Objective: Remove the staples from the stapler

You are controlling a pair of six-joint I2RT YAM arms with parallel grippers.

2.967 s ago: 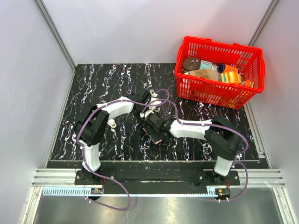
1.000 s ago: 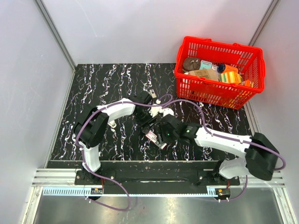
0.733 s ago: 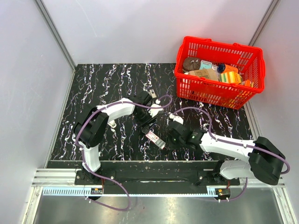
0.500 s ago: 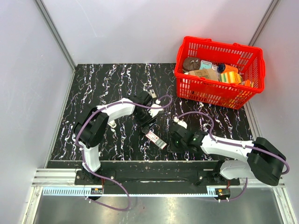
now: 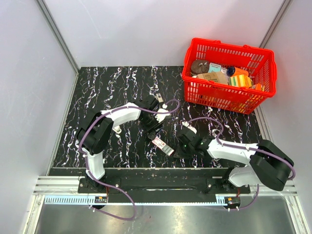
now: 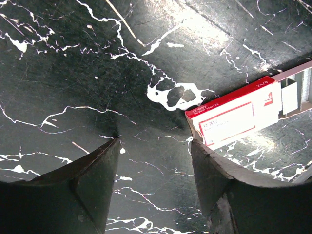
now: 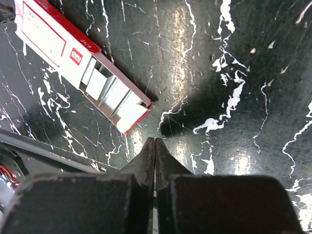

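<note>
A small red-and-white box (image 5: 162, 145) lies on the black marble table, its inner tray slid partly out. In the right wrist view the tray (image 7: 112, 92) holds pale ribbed metal pieces. I see no separate dark-grey staple strip. A small dark-and-white object (image 5: 158, 99) lies beyond the left gripper; I cannot tell if it is the stapler. My left gripper (image 5: 155, 127) is open and empty just above the table (image 6: 153, 141), its right finger (image 6: 219, 170) beside the box's closed end (image 6: 229, 117). My right gripper (image 5: 176, 148) is shut (image 7: 155, 139), just off the tray's open end, with nothing visible in it.
A red plastic basket (image 5: 222, 100) with several packaged items stands at the back right. Grey walls close in the table on the left, back and right. The table's near edge and a metal rail (image 7: 44, 146) lie close under the right gripper.
My right gripper has pulled back from the box toward the near right and now sits low by the tray's open end. The left gripper and the box have hardly moved.
</note>
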